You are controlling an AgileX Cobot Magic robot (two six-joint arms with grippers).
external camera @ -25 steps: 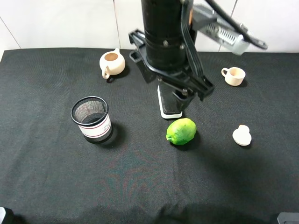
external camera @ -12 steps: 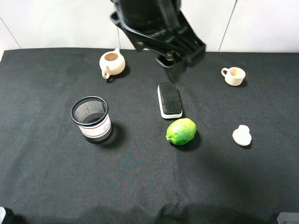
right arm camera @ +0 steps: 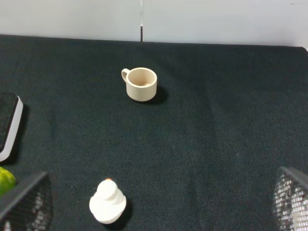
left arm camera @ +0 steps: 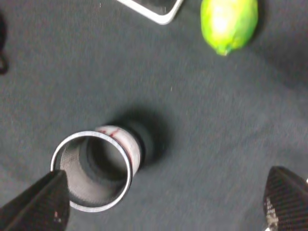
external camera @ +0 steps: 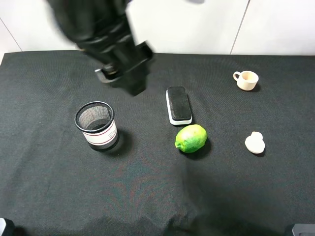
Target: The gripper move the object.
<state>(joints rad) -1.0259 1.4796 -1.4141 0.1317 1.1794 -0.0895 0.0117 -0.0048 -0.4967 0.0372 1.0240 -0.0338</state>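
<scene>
The green lime (external camera: pixel 191 138) lies on the black cloth, just in front of the black-and-white eraser (external camera: pixel 178 104). My left arm (external camera: pixel 110 42) is a blurred black mass high at the back left, well away from the lime. In the left wrist view the left gripper (left arm camera: pixel 163 211) is open wide and empty above the mesh cup (left arm camera: pixel 96 171), with the lime (left arm camera: pixel 228 21) far off. The right gripper (right arm camera: pixel 156 211) is open and empty, and only an edge of the lime (right arm camera: pixel 5 180) shows beside it.
A mesh pen cup (external camera: pixel 96 125) stands at the left. A beige cup (external camera: pixel 246 79) sits at the back right and a white lid (external camera: pixel 255 143) at the right. The teapot is hidden behind the left arm.
The left arm has swung from above the eraser in the middle to the back left, and now covers the teapot. The lime has not moved.
</scene>
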